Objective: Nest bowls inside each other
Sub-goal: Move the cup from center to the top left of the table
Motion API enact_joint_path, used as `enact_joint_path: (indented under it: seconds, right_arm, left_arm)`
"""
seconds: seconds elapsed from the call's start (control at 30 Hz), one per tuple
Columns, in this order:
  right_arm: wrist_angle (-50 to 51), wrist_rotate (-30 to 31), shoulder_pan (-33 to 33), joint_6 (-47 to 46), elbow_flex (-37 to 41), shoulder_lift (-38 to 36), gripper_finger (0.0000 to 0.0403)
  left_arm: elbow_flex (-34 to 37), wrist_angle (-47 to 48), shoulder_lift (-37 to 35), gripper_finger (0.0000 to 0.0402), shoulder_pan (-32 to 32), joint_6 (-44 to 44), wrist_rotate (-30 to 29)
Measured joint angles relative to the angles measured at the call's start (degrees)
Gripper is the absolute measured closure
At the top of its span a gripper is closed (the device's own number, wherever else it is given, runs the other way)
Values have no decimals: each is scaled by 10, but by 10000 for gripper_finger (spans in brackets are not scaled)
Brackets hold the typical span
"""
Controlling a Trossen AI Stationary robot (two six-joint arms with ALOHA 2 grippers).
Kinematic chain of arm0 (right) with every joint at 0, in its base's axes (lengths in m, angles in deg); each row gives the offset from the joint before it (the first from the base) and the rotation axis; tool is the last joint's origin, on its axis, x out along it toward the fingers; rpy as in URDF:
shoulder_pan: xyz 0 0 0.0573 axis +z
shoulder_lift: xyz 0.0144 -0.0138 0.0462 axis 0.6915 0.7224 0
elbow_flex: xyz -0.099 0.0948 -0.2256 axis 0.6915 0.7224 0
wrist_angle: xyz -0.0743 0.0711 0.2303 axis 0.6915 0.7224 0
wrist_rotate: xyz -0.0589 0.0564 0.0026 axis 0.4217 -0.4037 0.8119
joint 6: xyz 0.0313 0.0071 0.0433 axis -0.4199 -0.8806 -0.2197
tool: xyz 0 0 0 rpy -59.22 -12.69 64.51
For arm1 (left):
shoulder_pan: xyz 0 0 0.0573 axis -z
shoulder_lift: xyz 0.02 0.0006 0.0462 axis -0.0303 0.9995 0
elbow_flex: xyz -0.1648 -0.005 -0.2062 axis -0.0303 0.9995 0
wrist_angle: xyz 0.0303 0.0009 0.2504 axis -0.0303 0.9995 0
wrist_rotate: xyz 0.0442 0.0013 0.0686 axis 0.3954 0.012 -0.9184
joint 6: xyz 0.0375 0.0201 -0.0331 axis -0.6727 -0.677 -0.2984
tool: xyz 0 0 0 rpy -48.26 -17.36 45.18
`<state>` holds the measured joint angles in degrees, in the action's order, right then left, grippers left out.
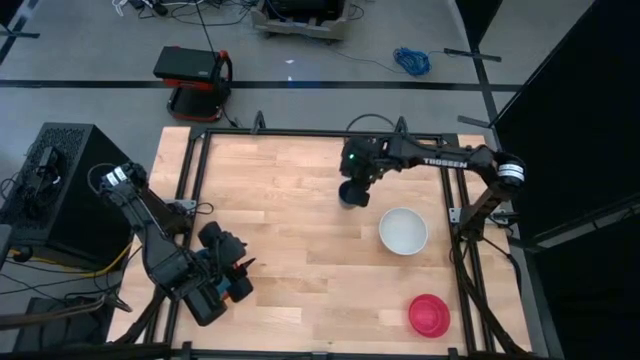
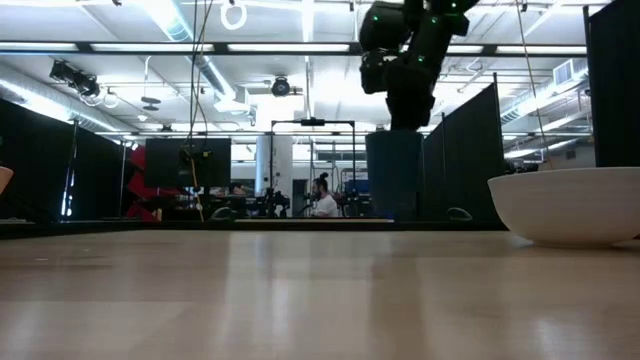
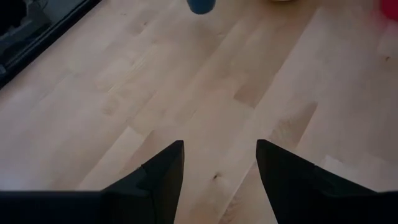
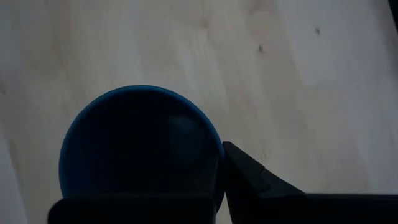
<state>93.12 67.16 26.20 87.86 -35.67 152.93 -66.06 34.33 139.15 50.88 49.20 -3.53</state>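
Right gripper [image 1: 352,192] jaws clamped on dark blue bowl [image 4: 140,149], held above tabletop [image 1: 300,250]. White bowl [image 1: 403,231] near, below and beside those jaws. Left gripper [image 3: 219,165] jaws apart, empty, well away.

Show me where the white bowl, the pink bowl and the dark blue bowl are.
white bowl [image 1: 403,231]: high view, its inside.
pink bowl [image 1: 429,315]: high view, its middle.
dark blue bowl [image 4: 140,146]: right wrist view, its inside.
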Motion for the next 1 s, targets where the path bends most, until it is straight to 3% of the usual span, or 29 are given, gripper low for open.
enact_joint_path:
  seconds: [0.2, 0.7, 1.0]
  right_arm:
    - [-42, -73, -49, 6, 54, -75, 403]
    - [-19, -38, -123, -32, 194, -231, 403]
    - [-19, -35, -182, -26, 220, -228, 403]
  left_arm:
    - [0, 4, 12, 213, 0, -3, 0]
    - [0, 12, 26, 213, 0, -19, -20]
    - [0, 2, 26, 213, -1, -16, -21]
